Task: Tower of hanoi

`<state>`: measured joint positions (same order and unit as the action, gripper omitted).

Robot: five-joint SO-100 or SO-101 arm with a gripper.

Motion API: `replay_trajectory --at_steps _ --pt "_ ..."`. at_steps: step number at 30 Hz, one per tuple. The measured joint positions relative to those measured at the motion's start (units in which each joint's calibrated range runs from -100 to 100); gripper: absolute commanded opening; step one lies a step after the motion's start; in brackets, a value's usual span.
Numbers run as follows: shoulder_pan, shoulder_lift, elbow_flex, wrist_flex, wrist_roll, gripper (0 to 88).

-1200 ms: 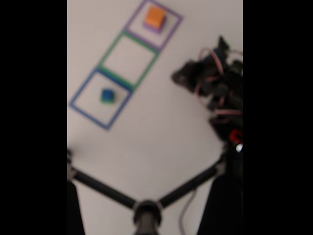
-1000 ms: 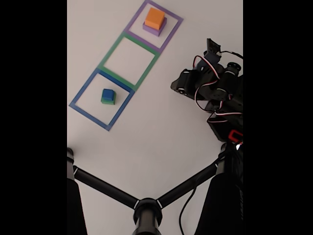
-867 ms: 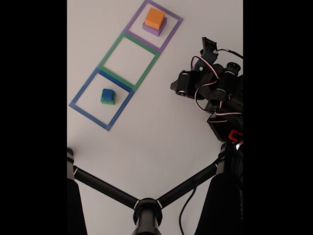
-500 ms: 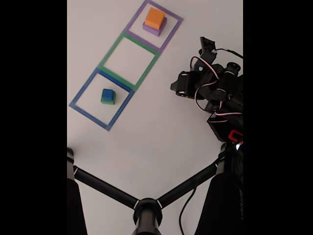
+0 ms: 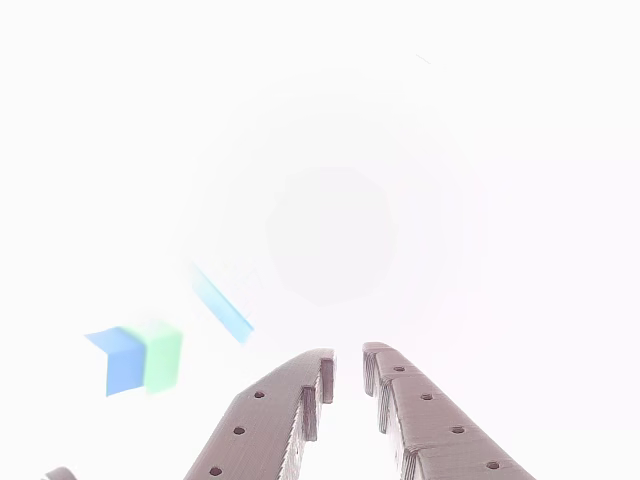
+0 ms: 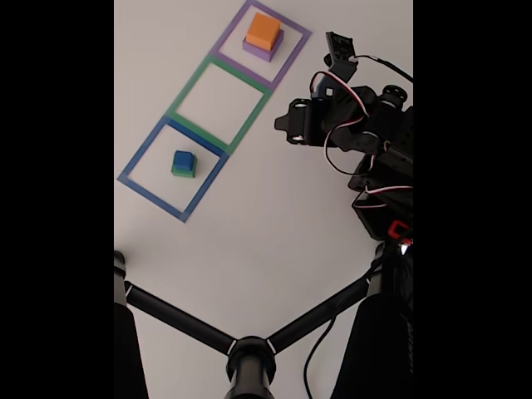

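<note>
In the fixed view, three taped squares run diagonally: purple (image 6: 293, 51), green (image 6: 249, 119) and blue (image 6: 148, 193). An orange cube (image 6: 263, 30) sits on a purple cube (image 6: 261, 51) inside the purple square. A small blue cube (image 6: 184, 159) rests on a green cube (image 6: 180, 172) inside the blue square. My gripper (image 6: 283, 127) hovers right of the green square, apart from every cube. In the other view the washed-out blue and green cubes (image 5: 135, 358) lie to the left of my gripper (image 5: 346, 362), whose jaws stand nearly together with nothing between them.
A black tripod (image 6: 249, 357) spreads its legs across the lower part of the fixed view. The arm's base and cables (image 6: 382, 191) fill the right side. White tabletop (image 6: 249, 224) lies between the squares and the tripod.
The arm has swung up and to the left, bringing the gripper closer to the green and purple squares. The cubes have not moved.
</note>
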<state>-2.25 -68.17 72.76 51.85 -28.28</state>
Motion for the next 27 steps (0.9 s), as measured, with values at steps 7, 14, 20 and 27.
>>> replay_trajectory --at_steps 7,14,20,27 --pt "-3.27 9.37 -14.8 -1.44 26.4 0.0" --pt "-7.78 12.33 -23.93 -1.61 58.33 0.0" --pt "-9.74 13.68 -28.37 -1.61 92.22 0.0" --pt "-13.75 13.68 -32.81 3.45 107.19 0.0"
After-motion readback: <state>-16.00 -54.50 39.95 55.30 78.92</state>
